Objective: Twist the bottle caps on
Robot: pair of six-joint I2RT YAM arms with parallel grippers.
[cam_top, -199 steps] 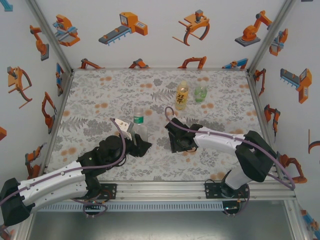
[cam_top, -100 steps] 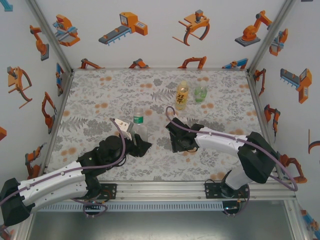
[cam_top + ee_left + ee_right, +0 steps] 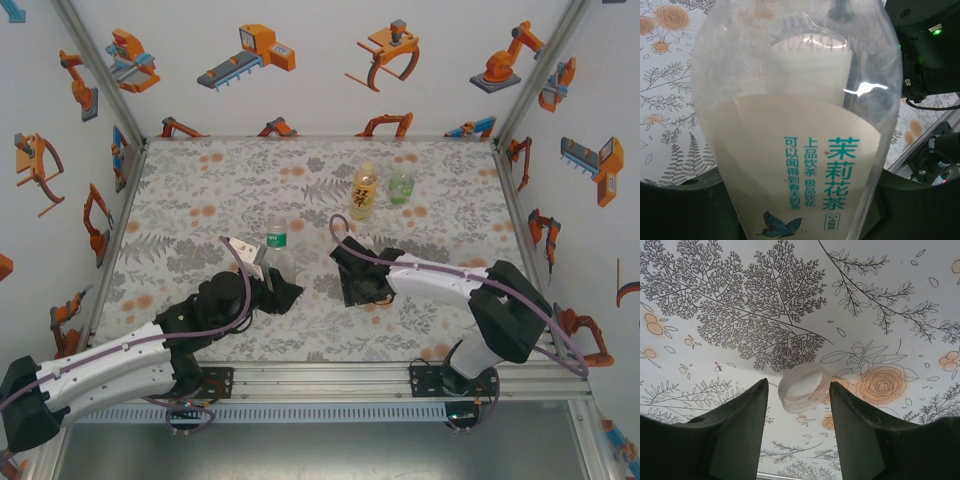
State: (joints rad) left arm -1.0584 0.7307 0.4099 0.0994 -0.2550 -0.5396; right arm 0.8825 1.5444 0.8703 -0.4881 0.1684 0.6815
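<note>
Around the clear bottle (image 3: pixel 278 243), no change from half a second ago: pinched upright between the jaws of the left gripper (image 3: pixel 274 278), glossy see-through plastic wrapped in a white label with teal characters and a butterfly. Right of that bottle, barely a shift in the right gripper (image 3: pixel 797 405), matte dark fingers spread either side of a round, translucent white cap (image 3: pixel 804 388) lying on the floral table (image 3: pixel 200 190). Farther right and beyond, upright amber bottle (image 3: pixel 363 192) and green bottle (image 3: pixel 402 186).

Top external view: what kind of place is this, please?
Probably a robot test booth: white walls printed with robot-arm cartoons, an aluminium frame, and the left arm and right arm bolted at a floral-covered table.
</note>
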